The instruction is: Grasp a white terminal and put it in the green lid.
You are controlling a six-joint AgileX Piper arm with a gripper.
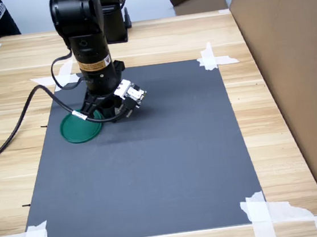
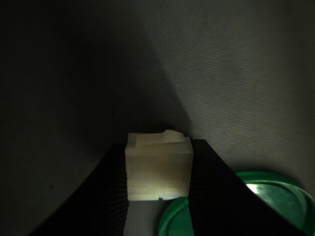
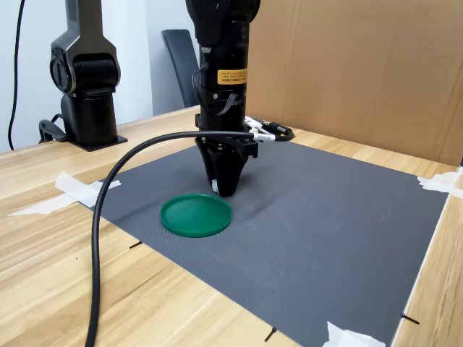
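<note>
In the wrist view the white terminal [image 2: 158, 169], a small pale block, sits clamped between my two dark fingers, one of which is [image 2: 106, 201]. My gripper [image 2: 158, 172] is shut on it. The green lid [image 2: 275, 196] lies flat on the mat just beside the fingers. In the second exterior view my gripper [image 3: 223, 186] points straight down, low over the mat, at the far edge of the green lid [image 3: 196, 215]. A sliver of the white terminal [image 3: 215, 188] shows at the fingertips. In the first exterior view the arm hides the fingertips, and the green lid [image 1: 79, 128] lies partly under the arm.
A dark grey mat [image 1: 168, 151] is taped at its corners to a wooden table [image 1: 284, 115]. A cardboard wall [image 1: 294, 51] stands at the first exterior view's right. A black cable [image 3: 108, 210] trails from the arm over the mat's edge. My black robot base [image 3: 83, 79] stands behind.
</note>
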